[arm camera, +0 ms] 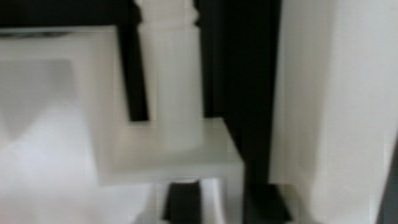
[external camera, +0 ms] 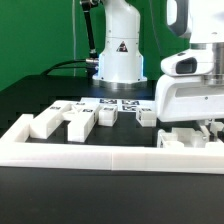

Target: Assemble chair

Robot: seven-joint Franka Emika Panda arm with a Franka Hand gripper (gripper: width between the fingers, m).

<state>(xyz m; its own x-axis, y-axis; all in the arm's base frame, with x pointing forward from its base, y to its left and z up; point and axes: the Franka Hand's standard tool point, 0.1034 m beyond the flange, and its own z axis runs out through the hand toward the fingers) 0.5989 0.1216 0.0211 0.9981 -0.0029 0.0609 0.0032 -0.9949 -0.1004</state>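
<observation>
So the loose chair parts (external camera: 78,120) are sitting in a row across the middle of the frame on the black counter (external camera: 30,95). They're chunky white blocks, a few of them with tag markers. Right behind that row, around frame centre, is the marker board (external camera: 120,103), lying flat. The long white border wall (external camera: 100,157) runs along the lower part of the frame and turns a corner at the lower left.

The gripper (external camera: 200,128) is down low at the right edge, right over another white piece (external camera: 180,140) tucked just behind the wall at the lower right. Honestly can't tell whether it's spread or pinched on anything, since it's all white on white there. The robot base (external camera: 120,55) is at the top centre.

The wrist view is a blurry mess. There's a narrow white post (arm camera: 169,60), a blocky bit (arm camera: 169,150) and a big white face (arm camera: 338,100), all super close to the camera.
</observation>
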